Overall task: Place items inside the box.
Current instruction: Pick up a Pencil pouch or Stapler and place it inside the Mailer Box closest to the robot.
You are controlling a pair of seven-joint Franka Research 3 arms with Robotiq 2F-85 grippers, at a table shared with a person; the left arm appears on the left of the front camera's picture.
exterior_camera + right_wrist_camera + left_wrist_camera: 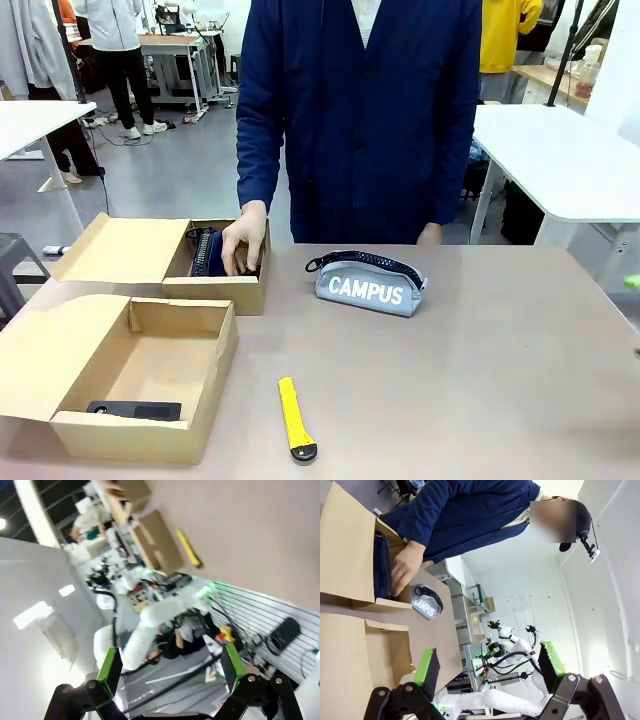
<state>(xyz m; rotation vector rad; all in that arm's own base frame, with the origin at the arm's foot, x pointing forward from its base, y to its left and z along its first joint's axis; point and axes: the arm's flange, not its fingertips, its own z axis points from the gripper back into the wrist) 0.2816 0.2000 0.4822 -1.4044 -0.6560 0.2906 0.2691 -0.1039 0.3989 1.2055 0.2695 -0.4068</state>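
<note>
Matt brown cardboard makes up the box (130, 440) and the smaller box (215, 295) behind it, their walls plain and unprinted. The stapler (133, 409) has a matt black finish. The pencil pouch (370, 290) is grey cloth with a black zipper and smooth white lettering. A utility knife (293, 415) shows glossy yellow plastic. The table (480, 370) top is smooth and matt; the person's jacket (360, 110) is dark blue cloth.

Stapler (133, 410) lies in the box (130, 438), pouch (368, 287) outside it.
</note>
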